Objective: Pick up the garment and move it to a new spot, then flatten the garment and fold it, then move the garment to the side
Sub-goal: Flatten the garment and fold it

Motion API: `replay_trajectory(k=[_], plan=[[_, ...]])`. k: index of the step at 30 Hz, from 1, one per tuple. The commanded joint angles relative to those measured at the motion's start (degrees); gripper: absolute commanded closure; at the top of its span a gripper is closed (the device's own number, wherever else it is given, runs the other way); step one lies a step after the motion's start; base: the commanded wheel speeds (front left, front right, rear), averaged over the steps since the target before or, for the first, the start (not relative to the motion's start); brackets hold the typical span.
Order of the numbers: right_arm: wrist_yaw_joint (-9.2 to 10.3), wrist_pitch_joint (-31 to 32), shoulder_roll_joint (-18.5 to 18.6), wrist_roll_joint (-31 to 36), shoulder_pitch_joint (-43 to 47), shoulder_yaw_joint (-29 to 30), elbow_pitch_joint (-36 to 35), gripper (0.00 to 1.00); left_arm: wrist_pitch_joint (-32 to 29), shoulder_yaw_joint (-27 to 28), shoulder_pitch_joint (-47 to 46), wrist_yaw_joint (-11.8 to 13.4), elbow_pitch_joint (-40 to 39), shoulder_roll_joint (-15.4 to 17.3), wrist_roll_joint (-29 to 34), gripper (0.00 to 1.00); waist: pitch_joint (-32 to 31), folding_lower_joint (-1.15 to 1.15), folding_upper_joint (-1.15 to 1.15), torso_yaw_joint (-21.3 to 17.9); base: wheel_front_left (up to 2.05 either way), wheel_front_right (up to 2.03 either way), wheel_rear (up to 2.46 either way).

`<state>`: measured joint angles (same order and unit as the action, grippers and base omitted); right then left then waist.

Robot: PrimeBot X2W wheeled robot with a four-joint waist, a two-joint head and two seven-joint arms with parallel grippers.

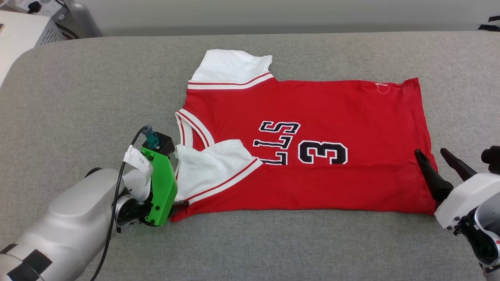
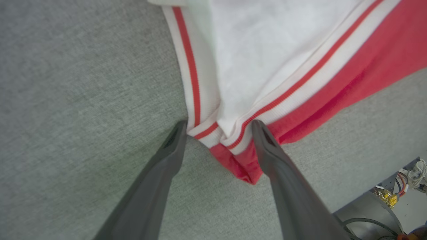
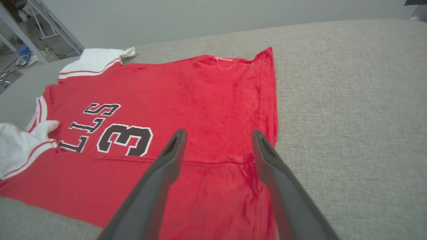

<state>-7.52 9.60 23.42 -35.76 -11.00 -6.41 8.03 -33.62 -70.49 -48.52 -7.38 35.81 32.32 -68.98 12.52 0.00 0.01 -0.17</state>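
The garment (image 1: 312, 117), a red jersey with white sleeves, lies flat on the grey table, collar to the left and hem to the right. Its near long edge is folded up over the front, so the lettering and number show only in part. My left gripper (image 2: 218, 124) is open, its two fingers on either side of the garment's (image 2: 267, 50) near-left corner, where the folded white sleeve meets the red cloth. Its green wrist mount (image 1: 160, 187) partly hides the fingers in the head view. My right gripper (image 1: 430, 151) is open over the near-right hem, fingers (image 3: 173, 150) above the fold line of the garment (image 3: 200, 93).
The grey padded table (image 1: 97, 97) extends well past the garment on all sides. White equipment (image 1: 23, 27) stands beyond the far left corner. A metal frame (image 3: 50, 30) stands off the table's left end. Cables (image 2: 400, 186) hang below the near table edge.
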Motion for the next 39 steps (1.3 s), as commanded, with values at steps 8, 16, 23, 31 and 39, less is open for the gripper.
replay_trajectory(k=[8, 16, 23, 31, 39], plan=[[0.03, 0.5, 2.9, 2.0, -2.5, -1.3, -0.7, 0.00, 7.5, -1.6, 4.0, -0.1, -1.6, 0.3, 0.3, 1.00, -2.0, 0.00, -0.01, 0.2, 0.00, 0.00, 0.00], [0.03, 8.4, 9.9, 3.3, -5.5, -2.9, -4.5, 0.00, 15.0, -1.6, 3.5, -0.1, -7.4, 4.2, 0.9, 1.00, -3.7, 0.00, -0.01, 0.9, 0.00, 0.00, 0.00], [0.03, 26.1, 16.0, -0.9, -5.0, -5.1, -6.7, 0.00, 18.0, -1.8, 2.7, -0.1, -11.3, 6.8, 2.6, 1.00, -3.4, 0.00, -0.01, 1.6, 0.00, 0.00, 0.00], [0.03, 36.0, 15.4, -3.2, -5.2, -6.7, -2.6, 0.00, 19.3, -2.0, 1.2, -0.1, -12.7, 6.8, 4.7, 1.00, -1.0, 0.00, -0.01, 2.5, 0.00, 0.00, 0.00], [0.03, 34.0, 11.0, -2.8, -5.5, -9.8, 6.8, 0.00, 20.1, -2.2, 0.0, -0.1, -12.7, 6.1, 6.0, 1.00, 1.3, 0.00, -0.01, 3.4, 0.00, 0.00, 0.00]])
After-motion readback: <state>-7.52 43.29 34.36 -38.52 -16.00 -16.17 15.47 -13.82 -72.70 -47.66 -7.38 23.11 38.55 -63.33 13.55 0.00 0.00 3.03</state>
